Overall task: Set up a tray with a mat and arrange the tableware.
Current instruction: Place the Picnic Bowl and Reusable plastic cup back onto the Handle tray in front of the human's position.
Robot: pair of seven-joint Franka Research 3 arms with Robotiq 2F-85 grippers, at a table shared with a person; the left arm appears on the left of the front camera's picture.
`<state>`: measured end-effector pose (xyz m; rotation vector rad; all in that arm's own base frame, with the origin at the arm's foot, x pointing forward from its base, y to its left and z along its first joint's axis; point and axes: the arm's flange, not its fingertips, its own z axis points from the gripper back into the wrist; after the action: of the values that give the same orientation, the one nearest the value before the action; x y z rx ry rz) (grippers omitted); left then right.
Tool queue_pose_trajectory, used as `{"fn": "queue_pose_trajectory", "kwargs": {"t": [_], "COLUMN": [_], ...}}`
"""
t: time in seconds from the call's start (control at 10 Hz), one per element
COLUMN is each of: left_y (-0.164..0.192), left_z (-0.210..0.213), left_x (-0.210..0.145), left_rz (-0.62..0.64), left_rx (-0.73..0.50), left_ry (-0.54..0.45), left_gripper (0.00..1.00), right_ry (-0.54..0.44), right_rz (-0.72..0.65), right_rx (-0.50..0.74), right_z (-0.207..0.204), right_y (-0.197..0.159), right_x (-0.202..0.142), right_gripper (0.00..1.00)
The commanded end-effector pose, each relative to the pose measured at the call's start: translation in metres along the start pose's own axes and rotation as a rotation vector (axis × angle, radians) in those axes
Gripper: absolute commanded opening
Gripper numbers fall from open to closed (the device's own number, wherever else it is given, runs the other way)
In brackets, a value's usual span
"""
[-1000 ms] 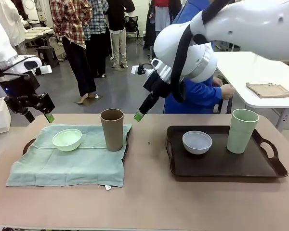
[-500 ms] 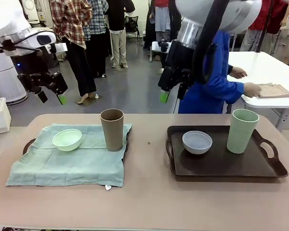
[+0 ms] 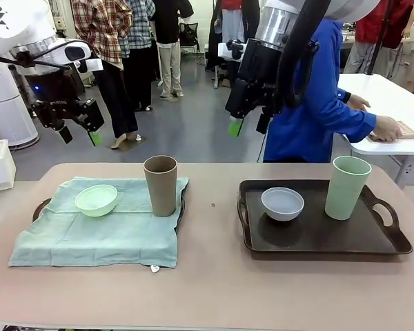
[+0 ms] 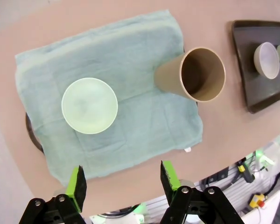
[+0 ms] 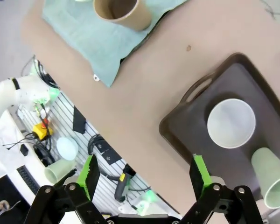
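Note:
On the left, a mint-green mat (image 3: 103,231) covers a dark tray (image 3: 41,207); a mint green bowl (image 3: 96,200) and a brown cup (image 3: 161,185) stand on it. The bare dark tray (image 3: 317,238) on the right holds a pale blue-white bowl (image 3: 283,203) and a pale green cup (image 3: 346,186). High above the left tray's far edge hangs my left gripper (image 3: 81,136), open and empty. My right gripper (image 3: 248,127) is open and empty too, high behind the gap between the trays. From the left wrist, the open gripper (image 4: 122,179) looks down on bowl (image 4: 89,105) and cup (image 4: 200,74). The right wrist's open gripper (image 5: 144,176) overlooks the bare tray (image 5: 196,126).
A person in a blue top (image 3: 310,117) stands behind the table, a hand on a folded brown cloth (image 3: 400,131) on a white side table. Other people stand farther back. Bare tabletop (image 3: 214,276) lies between and in front of the trays.
Both grippers have risen away from the table, the left drifting right, the right moving up and right. The person's hand has reached the brown cloth. The tableware has not moved.

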<state>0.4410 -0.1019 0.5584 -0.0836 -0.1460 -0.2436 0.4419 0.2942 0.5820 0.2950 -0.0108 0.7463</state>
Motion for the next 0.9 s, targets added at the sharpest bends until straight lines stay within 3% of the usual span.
{"fn": "queue_pose_trajectory", "kwargs": {"t": [0.0, 0.8], "left_y": [0.0030, 0.0030], "left_z": [-0.0009, -0.0009], "left_x": [-0.0032, -0.0032], "left_rz": [-0.019, -0.019], "left_rx": [-0.017, -0.017], "left_ry": [-0.004, -0.004], "left_gripper": [0.83, 0.83], "right_ry": [0.009, 0.009], "right_rz": [-0.008, -0.008], "right_rx": [-0.008, -0.008], "right_z": [-0.0056, -0.0056], "right_y": [-0.0059, -0.0059], "right_x": [-0.0023, -0.0023], "right_gripper": [1.00, 1.00]}}
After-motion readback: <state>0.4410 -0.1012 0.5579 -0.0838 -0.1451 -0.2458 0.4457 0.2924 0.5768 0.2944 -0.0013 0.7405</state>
